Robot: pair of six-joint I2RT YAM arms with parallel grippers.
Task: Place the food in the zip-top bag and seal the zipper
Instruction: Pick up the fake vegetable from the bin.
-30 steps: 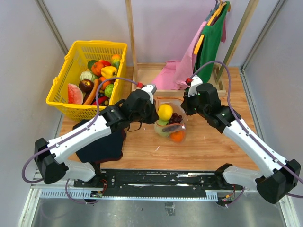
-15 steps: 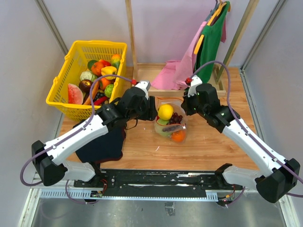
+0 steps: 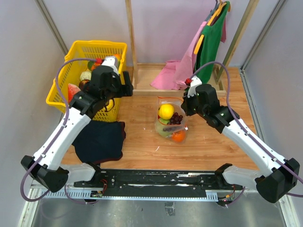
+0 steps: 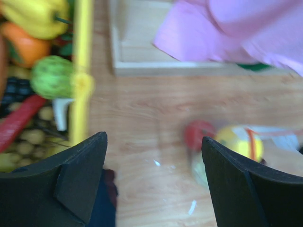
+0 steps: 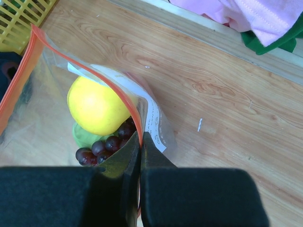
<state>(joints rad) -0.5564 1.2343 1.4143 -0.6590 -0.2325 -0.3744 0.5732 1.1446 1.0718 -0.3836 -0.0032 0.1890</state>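
Several toy fruits and vegetables lie in the yellow plastic basket (image 3: 75, 51) at the far left. My left gripper (image 4: 154, 140) hangs near its right rim with the jaws spread and nothing between them. Below it, a dark cloth (image 3: 100, 142) lies on the wooden tabletop (image 3: 142, 142).

In the middle lies the clear zip-top bag (image 3: 177, 103). It already holds a round yellow fruit (image 5: 97, 106), purple grapes (image 5: 106, 144), an orange (image 3: 177, 136) and something pale green (image 5: 85, 135). On the bag's right side my right gripper (image 5: 140, 137) is clenched on the red-orange zipper strip (image 5: 21, 71) at the mouth.

I judge the film to be thin, soft and slippery, so it will probably sag and crumple. The strip seems the stiffer part and the better place to take hold. The toy food looks light and round, and it may roll.

I cannot find the white slider tab. The left wrist view is blurred, and my own fingers hide the pinched part of the strip.
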